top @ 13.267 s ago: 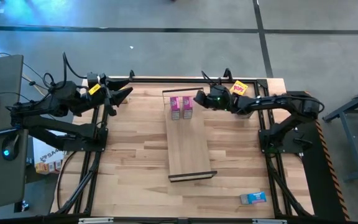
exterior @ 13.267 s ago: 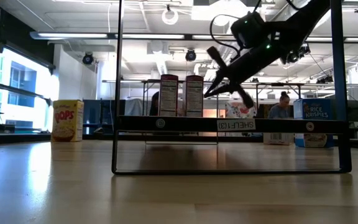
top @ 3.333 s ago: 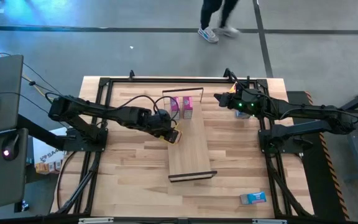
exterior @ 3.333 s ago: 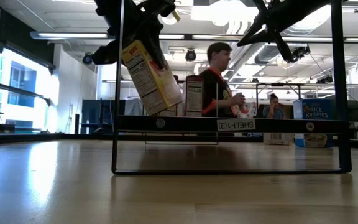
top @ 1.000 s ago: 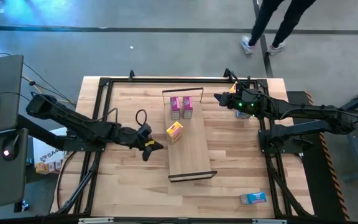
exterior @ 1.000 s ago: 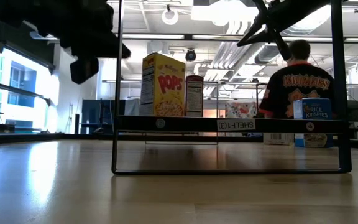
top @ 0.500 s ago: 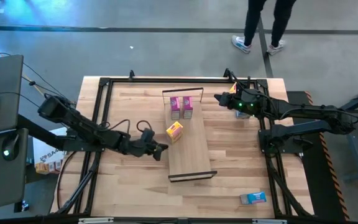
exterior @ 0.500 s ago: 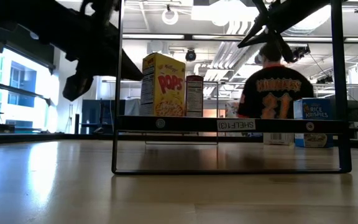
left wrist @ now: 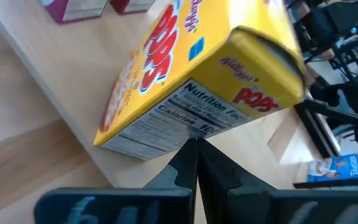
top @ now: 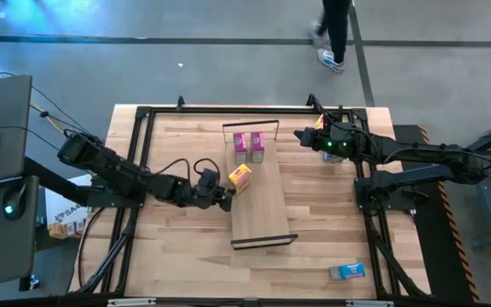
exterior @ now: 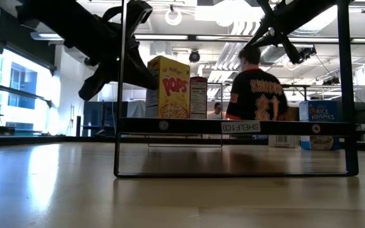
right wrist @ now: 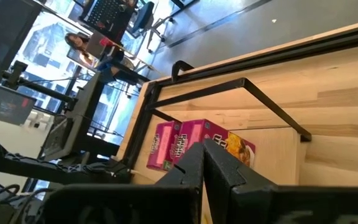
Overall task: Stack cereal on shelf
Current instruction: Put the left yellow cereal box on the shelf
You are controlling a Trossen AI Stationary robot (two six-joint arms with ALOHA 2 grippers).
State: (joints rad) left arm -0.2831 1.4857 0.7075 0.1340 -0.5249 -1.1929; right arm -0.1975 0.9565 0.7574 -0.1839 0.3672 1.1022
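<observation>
Light-wood shelf [top: 258,209] lies along the middle of the butcher-block bench [top: 177,247]. On it stands a yellow Pops cereal box [top: 240,178], upright, just beside the left tool [top: 227,200], whose fingers [left wrist: 188,163] are pressed together and hold nothing. Half a second ago this tool was slightly farther from the box. Two pink boxes [top: 250,146] stand together at the shelf's far end. Right tool [top: 301,135], fingers closed and empty, hangs near the far right corner. A light-blue box [top: 347,271] stands upright at the near right.
</observation>
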